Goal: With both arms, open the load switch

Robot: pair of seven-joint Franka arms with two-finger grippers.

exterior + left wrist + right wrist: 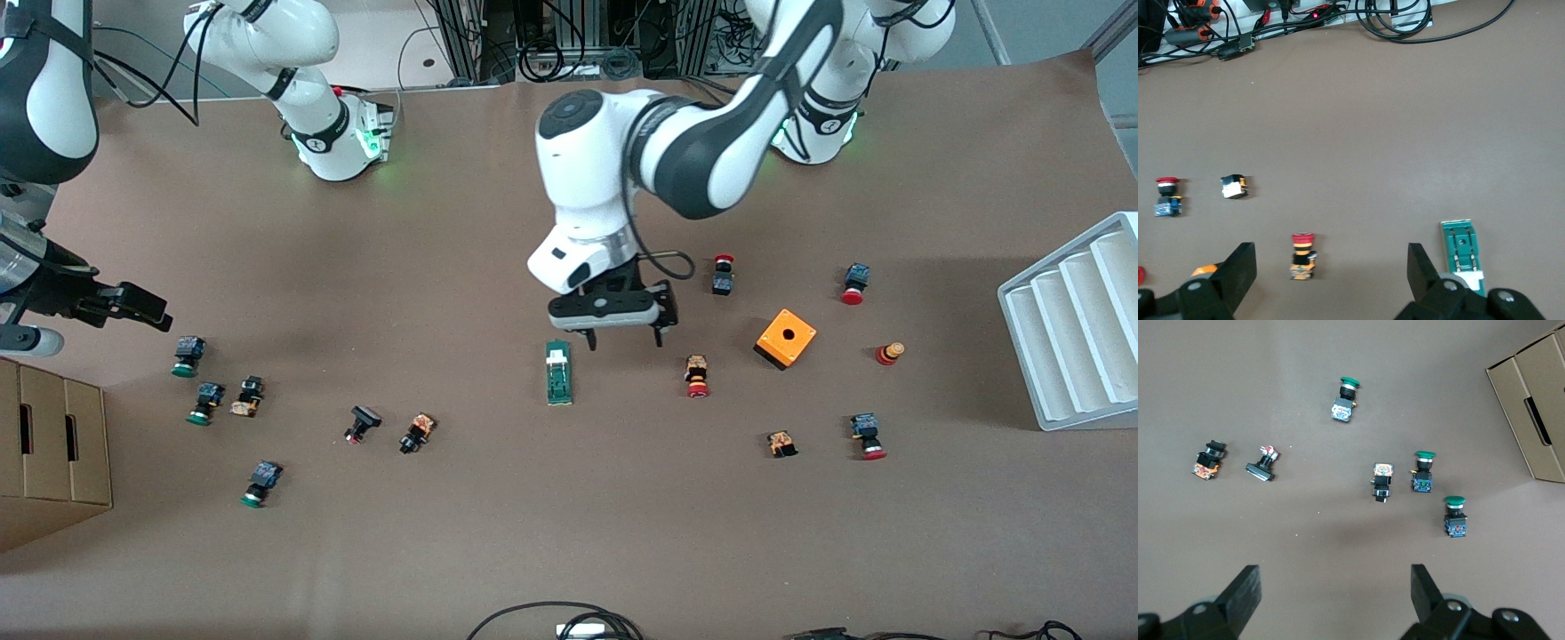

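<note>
The load switch (558,372), a narrow green bar with a white block at one end, lies flat at the table's middle. In the left wrist view the load switch (1463,253) sits just outside one finger. My left gripper (624,338) hangs open over bare table between the load switch and a red-capped push-button (698,375). From the left wrist, that gripper (1330,257) holds nothing, and the red-capped button (1303,255) shows on the table below the gap. My right gripper (142,307) waits open and empty (1335,577) over the right arm's end, near green-capped buttons (1424,472).
An orange box with a hole (786,339) and several red-capped push-buttons lie toward the left arm's end. A white ribbed tray (1076,329) stands at that end's edge. A cardboard box (53,453) sits at the right arm's end. Cables (551,618) lie at the near edge.
</note>
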